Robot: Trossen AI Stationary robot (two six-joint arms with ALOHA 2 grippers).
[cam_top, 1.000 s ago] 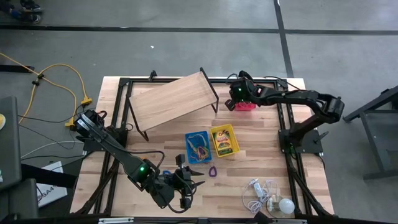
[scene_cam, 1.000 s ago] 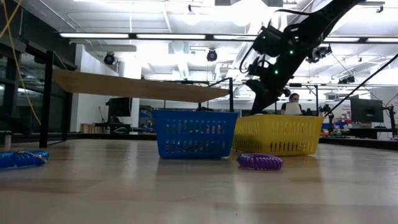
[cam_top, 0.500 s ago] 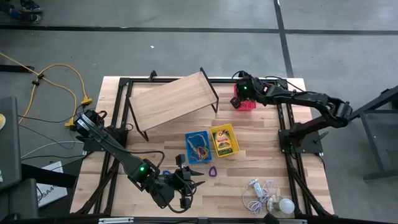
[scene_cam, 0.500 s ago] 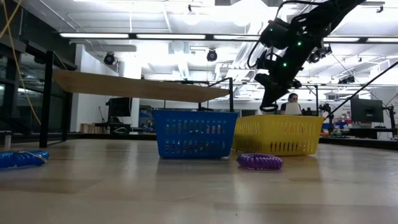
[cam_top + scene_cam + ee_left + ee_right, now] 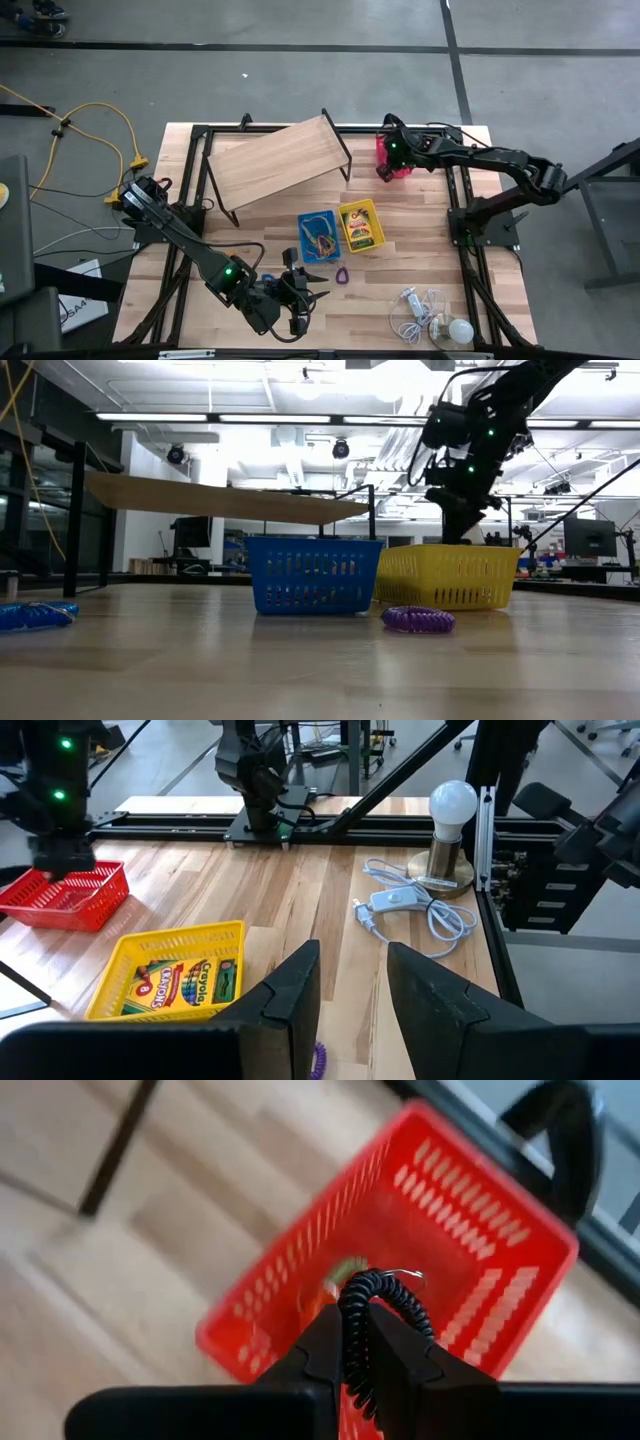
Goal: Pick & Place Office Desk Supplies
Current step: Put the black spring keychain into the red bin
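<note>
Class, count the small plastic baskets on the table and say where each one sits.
3. The blue basket and the yellow basket stand side by side mid-table; the red basket sits at the far edge, under the right gripper. None seems hidden.

Purple coil loop [image 5: 417,619] lies before blue basket [image 5: 313,574] and yellow basket [image 5: 447,576].

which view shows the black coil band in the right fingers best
Right wrist view: the black coil band fills the middle, pinched over the red basket. The high, low and left wrist views show only the arm there; the band is too small to see.
</note>
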